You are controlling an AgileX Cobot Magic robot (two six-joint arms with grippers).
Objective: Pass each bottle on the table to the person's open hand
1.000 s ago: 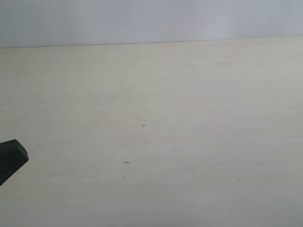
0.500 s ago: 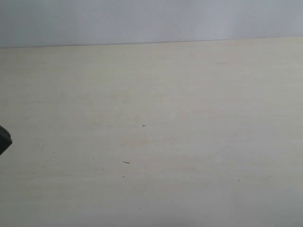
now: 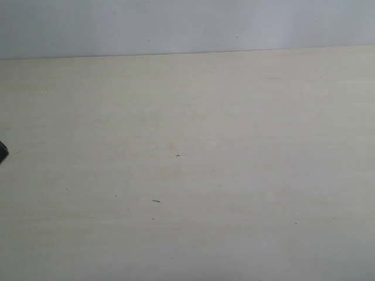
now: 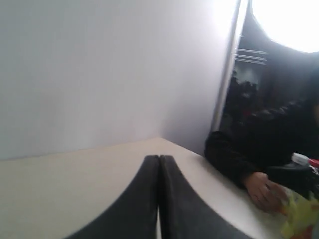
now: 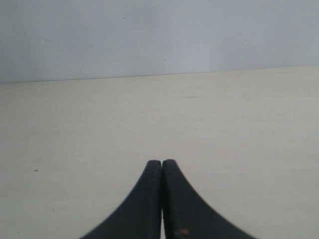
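while the left gripper (image 4: pixel 159 160) and the right gripper (image 5: pixel 162 163) each hold their fingers pressed together on nothing, the pale table (image 3: pixel 234 146) fills the exterior view with a few dark specks. at the table's edge in the left wrist view, a hand (image 4: pixel 263 191) in a black sleeve (image 4: pixel 229 154) rests just beside the bottles (image 4: pixel 299 219), which are too blurred to count.

Ahead of the right gripper (image 5: pixel 162 163), fingers pressed together, the flat pale beige tabletop (image 5: pixel 224 124) runs bare to the grey-white wall (image 5: pixel 149 35). Ahead of the left gripper (image 4: pixel 159 158), off to one side, a person's bare hand (image 4: pixel 263 191) in a black sleeve (image 4: pixel 234 154) and blurred small plastic bottles (image 4: pixel 298 219) leave the way clear.
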